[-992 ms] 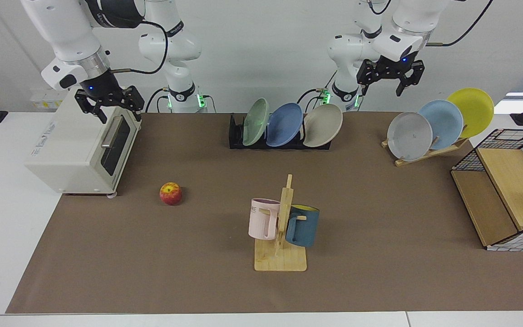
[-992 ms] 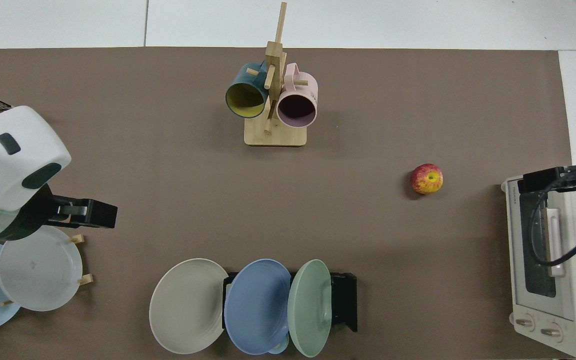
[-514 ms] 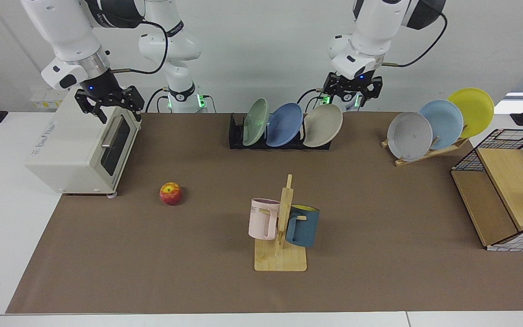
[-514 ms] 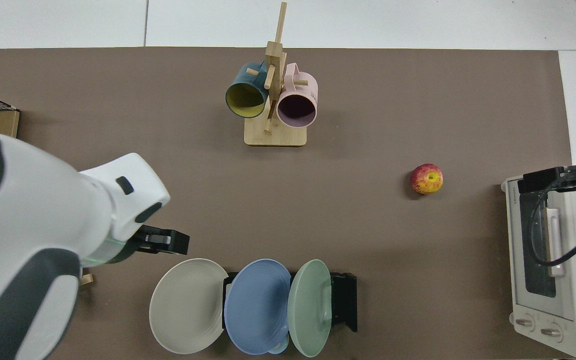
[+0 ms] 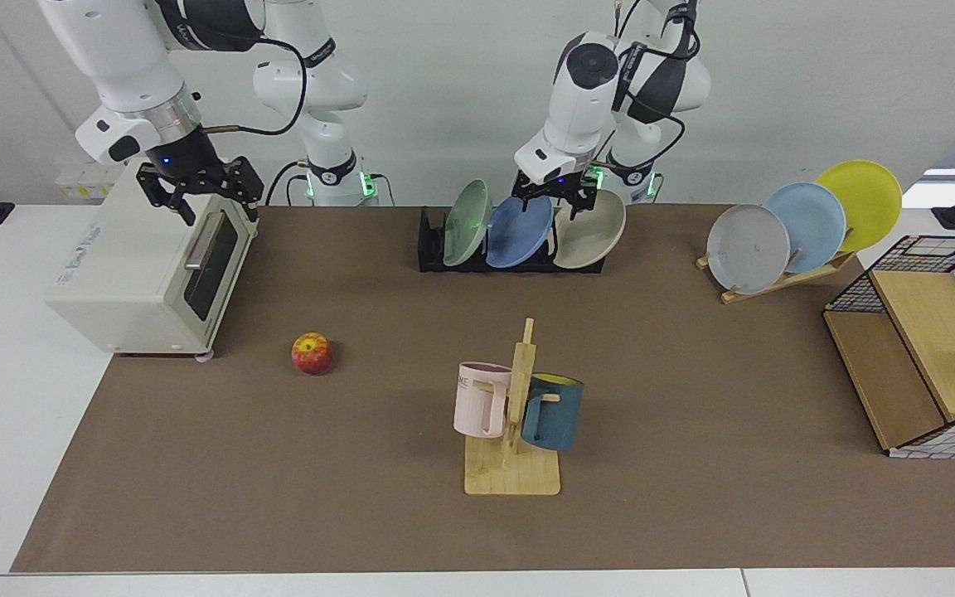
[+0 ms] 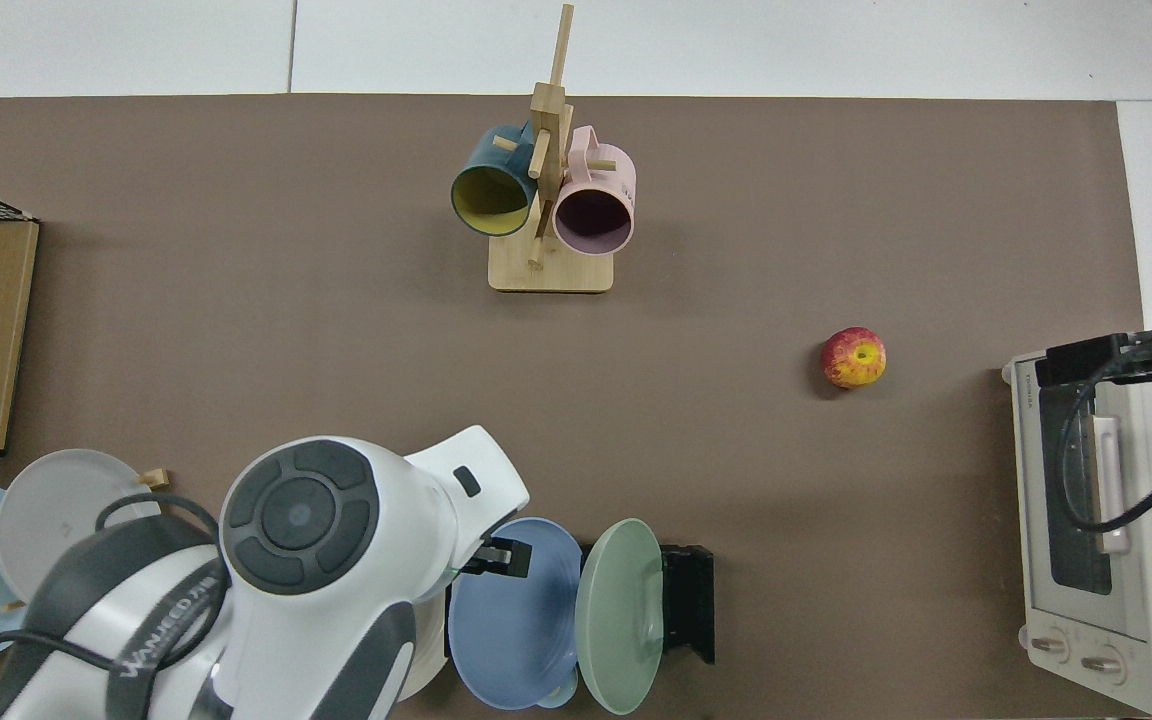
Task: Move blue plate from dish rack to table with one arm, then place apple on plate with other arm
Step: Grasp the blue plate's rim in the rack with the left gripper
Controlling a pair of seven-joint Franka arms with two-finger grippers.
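We are positioning the left gripper (image 5: 555, 201), fingers spread and empty, over the blue plate (image 5: 517, 230) in the dish rack (image 5: 431, 249). The plate looks rigid, glossy and slippery; we judge its upper rim just below the fingertips the best hold. The right gripper (image 5: 198, 192) is waiting open and empty, with the apple (image 5: 312, 353) well below it.

Colours across the brown table (image 5: 693, 398) and what stands on it

At upper centre of the facing view, the black dish rack (image 5: 432, 249) holds a sage-green plate (image 5: 465, 222), the mid-blue plate (image 5: 517, 228) and a beige plate (image 5: 592, 232). At upper right a pale wooden stand (image 5: 784, 278) carries a grey plate (image 5: 747, 249), a sky-blue plate (image 5: 805, 225) and a yellow plate (image 5: 859, 203). The apple (image 5: 312, 353), left of centre, is red with yellow patches. The wooden mug tree (image 5: 515, 431) at centre bears a pink mug (image 5: 482, 400) and a teal mug (image 5: 554, 412) with a yellow inside. The oven (image 5: 146, 265) at left is cream with a dark glass door. Both arms are white with black grippers: left gripper (image 5: 556, 199), right gripper (image 5: 200, 192). The shelf (image 5: 917, 348) at right is light wood with black wire grid.
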